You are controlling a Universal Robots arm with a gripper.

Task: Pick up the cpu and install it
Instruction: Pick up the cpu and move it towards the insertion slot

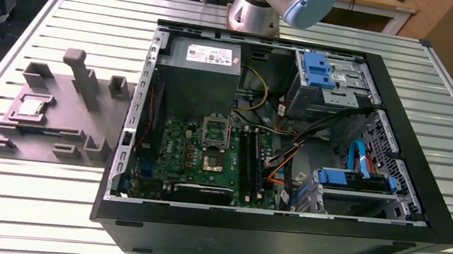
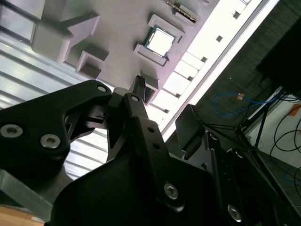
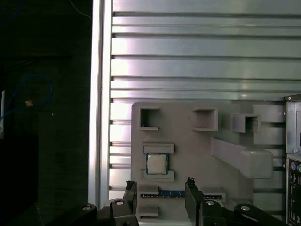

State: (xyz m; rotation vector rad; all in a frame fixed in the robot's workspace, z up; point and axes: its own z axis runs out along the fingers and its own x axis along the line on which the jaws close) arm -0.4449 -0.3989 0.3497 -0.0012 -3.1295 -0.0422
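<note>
The cpu [image 1: 33, 107], a small square chip with a silver top, lies flat in a recess of the grey fixture plate [image 1: 83, 121] on the exterior view's left, outside the computer case. Both wrist views show the cpu [image 3: 156, 164] [image 2: 159, 39] from above. My gripper [image 3: 160, 184] [image 2: 163, 103] hangs above the plate, a little off from the chip, open with nothing between its black fingers [image 3: 190, 186]. Inside the case, the green motherboard [image 1: 180, 160] carries a cpu socket [image 1: 210, 158] with its metal frame [image 1: 215, 129] lifted.
The open black case [image 1: 283, 234] holds a grey power-supply box [image 1: 203, 67], blue drive bays [image 1: 325, 71] and loose cables [image 1: 291, 153]. The fixture plate has raised grey blocks [image 3: 242, 157] and a blue-edged strip [image 3: 169, 193]. Everything sits on a slatted aluminium table [image 3: 188, 61], whose edge [image 3: 96, 94] is close.
</note>
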